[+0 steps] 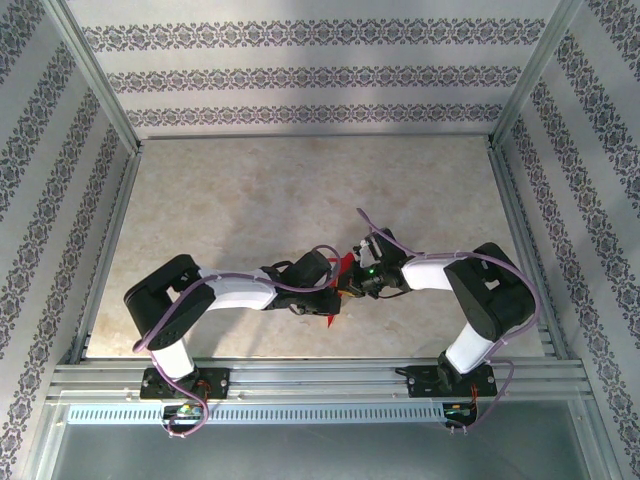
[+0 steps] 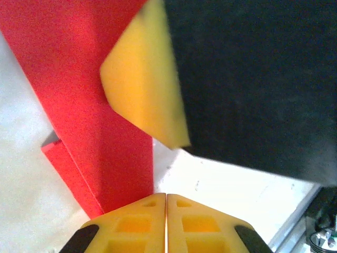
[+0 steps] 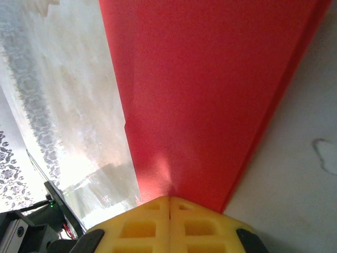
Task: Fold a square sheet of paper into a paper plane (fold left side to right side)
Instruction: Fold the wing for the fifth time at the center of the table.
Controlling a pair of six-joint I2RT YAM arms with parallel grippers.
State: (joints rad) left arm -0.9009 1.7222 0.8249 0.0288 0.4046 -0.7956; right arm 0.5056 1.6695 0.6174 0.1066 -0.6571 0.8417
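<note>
Fingertips (image 3: 138, 225) of the right gripper (image 3: 169, 200) press together on the narrow end of the red paper (image 3: 210, 89), which widens away from them as a creased strip over the pale table (image 1: 250, 200). Close beside it, the left gripper (image 2: 166, 197) also has its yellow fingers closed, tips at the paper's edge; whether the sheet is caught between them cannot be made out. Both arms meet near the table's middle, the paper between them.

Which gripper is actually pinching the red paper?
The right gripper: the paper fans out from its shut fingertip seam. The left gripper is shut with its seam beside the paper's edge.
</note>
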